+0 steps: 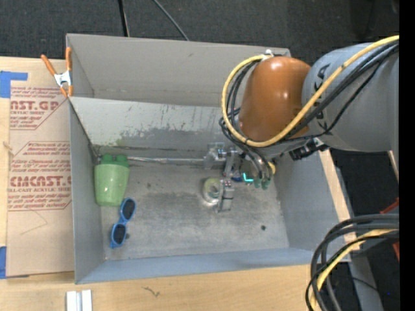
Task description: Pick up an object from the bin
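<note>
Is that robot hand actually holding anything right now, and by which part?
It cannot be told. The gripper is low beside a small pale round thing near the middle of the bin, but no hold on it shows.

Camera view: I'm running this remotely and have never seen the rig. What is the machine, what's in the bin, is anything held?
This one camera looks down into a grey metal bin from above. The big grey arm with the orange cover reaches in from the right. Its end effector is low over the bin's middle, right beside a small pale round thing. I cannot tell whether it grips it. At the left lie a green cup and, below it, blue sunglasses.
</note>
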